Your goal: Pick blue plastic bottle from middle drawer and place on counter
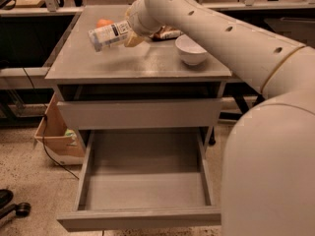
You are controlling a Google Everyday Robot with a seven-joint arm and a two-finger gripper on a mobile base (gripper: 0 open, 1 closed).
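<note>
The blue plastic bottle (109, 34) is pale and translucent with a white label. It lies nearly level and slightly tilted in the air, just above the back left of the counter (142, 63). My gripper (129, 34) is shut on the bottle's right end, at the tip of the big white arm that comes in from the right. The middle drawer (145, 191) is pulled wide open below the counter, and its grey floor is bare.
A white bowl (191, 49) stands on the counter's right side, with a snack bag (169, 32) behind it. An orange fruit (103, 22) peeks out behind the bottle. The upper drawer front (140, 113) is closed. A cardboard box (56, 132) sits on the floor at left.
</note>
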